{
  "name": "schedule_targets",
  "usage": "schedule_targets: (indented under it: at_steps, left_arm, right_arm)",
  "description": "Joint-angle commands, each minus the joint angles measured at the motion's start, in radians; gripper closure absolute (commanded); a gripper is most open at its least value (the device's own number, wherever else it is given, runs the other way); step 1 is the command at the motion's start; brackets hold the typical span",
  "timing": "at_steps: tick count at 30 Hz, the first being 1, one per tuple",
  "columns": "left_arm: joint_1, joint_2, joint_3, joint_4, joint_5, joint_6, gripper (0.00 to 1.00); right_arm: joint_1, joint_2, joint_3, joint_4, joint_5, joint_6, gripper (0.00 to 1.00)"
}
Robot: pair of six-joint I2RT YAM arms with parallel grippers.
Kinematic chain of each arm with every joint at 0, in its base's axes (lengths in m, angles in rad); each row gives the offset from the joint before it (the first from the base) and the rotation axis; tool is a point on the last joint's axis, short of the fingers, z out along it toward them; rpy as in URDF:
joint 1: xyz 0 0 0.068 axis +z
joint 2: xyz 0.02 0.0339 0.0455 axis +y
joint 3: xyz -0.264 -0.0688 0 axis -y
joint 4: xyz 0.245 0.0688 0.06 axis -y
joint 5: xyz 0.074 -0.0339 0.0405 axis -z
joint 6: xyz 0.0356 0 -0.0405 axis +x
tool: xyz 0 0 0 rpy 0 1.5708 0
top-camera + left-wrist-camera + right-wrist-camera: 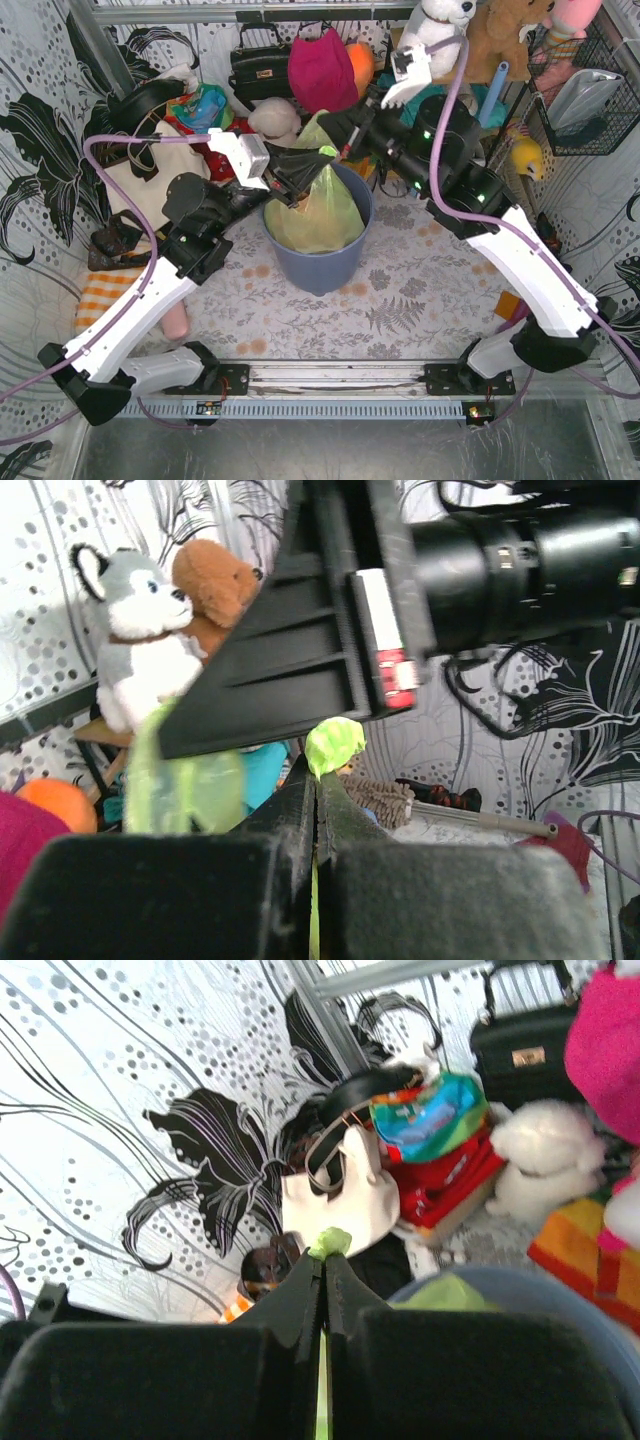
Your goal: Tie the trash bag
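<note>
The light-green translucent trash bag (pixel 315 205) sits in the blue-grey bin (pixel 320 260) at the table's middle, orange-tan paper showing through its film. Its top is gathered to a peak above the bin. My left gripper (pixel 320 165) comes from the left and is shut on a strand of the bag; a green tuft (pixel 335 745) pokes out past the left gripper's tips (pixel 317 780). My right gripper (pixel 330 130) comes from the upper right and is shut on another strand, a green tuft (pixel 331 1241) showing above the right gripper's tips (pixel 324 1260). The two grippers cross closely over the bag's top.
Plush toys (pixel 440 25), a black handbag (pixel 258 60), a magenta bag (pixel 322 70) and a cream handbag (pixel 335 1195) crowd the back of the table. A wire basket (pixel 590 90) hangs at the right. An orange checked cloth (pixel 100 295) lies at the left.
</note>
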State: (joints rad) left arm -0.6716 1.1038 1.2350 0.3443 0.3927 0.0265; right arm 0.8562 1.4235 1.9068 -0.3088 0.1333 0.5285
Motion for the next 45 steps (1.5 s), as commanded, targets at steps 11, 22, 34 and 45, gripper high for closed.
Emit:
schedule_targets:
  at_steps: [11,22,34,45]
  left_arm:
    - [0.002,0.148,0.262,-0.044,0.291,-0.001,1.0]
    - [0.002,0.106,0.181,-0.091,0.157,0.027,0.7]
    - [0.003,-0.093,0.184,-0.203,-0.188,0.057,0.43]
    - [0.019,-0.033,0.288,-0.283,-0.482,0.023,0.37]
  right_arm:
    - [0.001,0.321,0.469,0.015,-0.153,-0.086,1.0]
    - [0.001,0.296,0.437,0.028,-0.146,-0.114,1.0]
    - [0.001,0.252,0.39,0.044,-0.135,-0.163,0.87]
    - [0.0,0.167,0.428,-0.05,-0.074,-0.185,0.43]
